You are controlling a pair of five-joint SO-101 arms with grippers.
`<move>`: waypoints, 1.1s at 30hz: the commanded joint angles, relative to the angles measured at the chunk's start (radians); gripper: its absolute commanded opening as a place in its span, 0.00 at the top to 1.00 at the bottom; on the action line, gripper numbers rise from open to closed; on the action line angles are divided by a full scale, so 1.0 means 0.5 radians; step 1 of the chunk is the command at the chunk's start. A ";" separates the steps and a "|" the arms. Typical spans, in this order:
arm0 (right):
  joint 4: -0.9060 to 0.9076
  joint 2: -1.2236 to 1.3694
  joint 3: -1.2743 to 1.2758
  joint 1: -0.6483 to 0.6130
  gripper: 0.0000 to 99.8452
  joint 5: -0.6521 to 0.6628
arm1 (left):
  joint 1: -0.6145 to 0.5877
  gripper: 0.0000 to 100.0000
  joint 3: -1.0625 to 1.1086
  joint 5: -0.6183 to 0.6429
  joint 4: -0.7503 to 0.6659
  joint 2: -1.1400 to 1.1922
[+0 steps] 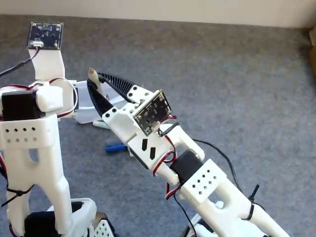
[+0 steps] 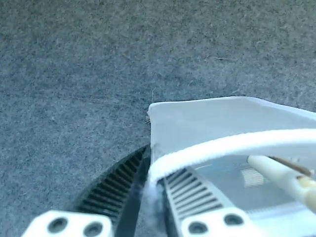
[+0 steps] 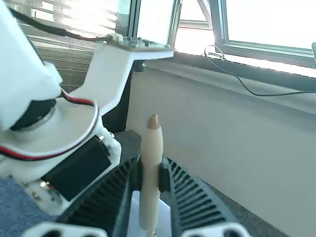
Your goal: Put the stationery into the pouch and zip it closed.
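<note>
High view, looking down on a grey, short-piled carpet: the right arm, made of white printed plastic, comes in from the near right. The right gripper has black ribbed fingers closed on a cream pen. The pen is a smooth round barrel standing nearly upright, with its tapered brown tip at the top.

Just beside and below the pen lies the pouch, pale and translucent, on the carpet left of centre. The left arm stands at the near left with its wrist over the pouch's left end. A small blue stick-shaped item lies on the carpet nearer than the pouch, just left of the right arm. Each wrist carries a dark camera board; any print on the boards is too small to read.

Left wrist view: the left gripper is clamped on the pouch at its corner. One black ribbed finger is outside the wall, and the other shows dimly through the frosted, soft plastic. A white toothed zipper band arcs along the open mouth. Past the band, within the pouch's outline, a cream rod with a thin brown line beside it shows. I cannot tell whether it lies inside.

Right wrist view: the pen is pinched between the ribbed fingers, with the white pouch edge under its lower end. Beyond them are the left arm, a plain wall and a window, with a black cable on the sill.
</note>
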 commanded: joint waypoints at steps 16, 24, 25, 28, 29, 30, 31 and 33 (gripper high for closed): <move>0.149 -0.035 -0.035 -0.032 0.85 0.021 | 0.008 0.99 -0.002 0.028 0.018 0.008; 0.855 -0.020 -0.410 -0.005 0.85 0.012 | -0.253 0.99 -0.005 0.025 0.012 0.005; 0.950 -0.026 -0.483 0.026 0.85 0.009 | -0.284 0.99 -0.005 0.025 0.015 0.005; 1.201 -0.032 -0.683 0.100 0.85 0.009 | -0.370 0.99 -0.008 0.025 0.021 0.002; 1.290 -0.026 -0.750 0.133 0.85 0.009 | -0.407 0.99 -0.014 0.025 0.025 0.002; 1.376 -0.017 -0.821 0.173 0.85 0.009 | -0.440 0.99 -0.017 0.025 0.025 0.002; 1.459 -0.011 -0.885 0.201 0.85 0.009 | -0.471 0.99 -0.020 0.025 0.025 0.002; 1.585 -0.005 -0.987 0.244 0.85 0.009 | -0.529 0.99 -0.023 0.025 0.025 0.002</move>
